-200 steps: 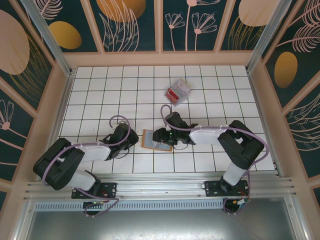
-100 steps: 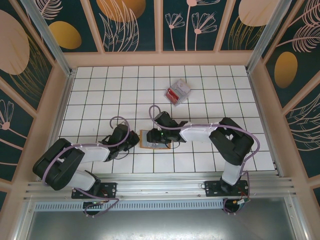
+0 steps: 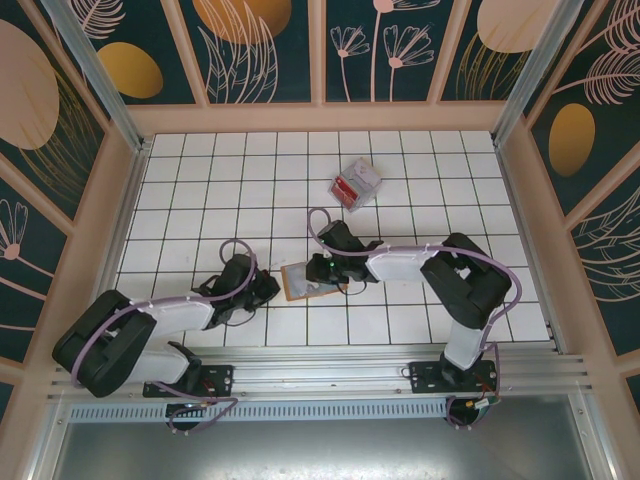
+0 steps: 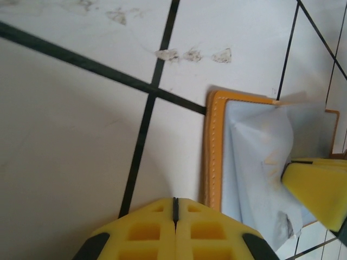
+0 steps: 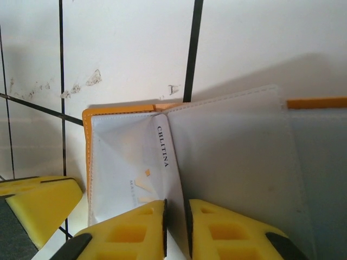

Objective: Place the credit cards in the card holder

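Okay, right gripper (image 5: 176, 207) is part open around the grey inner flap of the card holder (image 3: 298, 282), which is lying on the tiled table (image 3: 200, 180). Left gripper (image 4: 175, 201) is sitting closed and empty at its 9 o'clock. Clear box (image 3: 356, 184) is sitting well apart at 1 o'clock.

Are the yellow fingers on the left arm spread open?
No, the left gripper is shut, its fingers meeting at a thin seam.

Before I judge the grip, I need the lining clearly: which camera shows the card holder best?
Right wrist: the card holder is open, grey lining large, a leaf between the right gripper's still-open fingers. Left wrist gives one stitched orange edge and lining; the top view shows it small, partly under that gripper.
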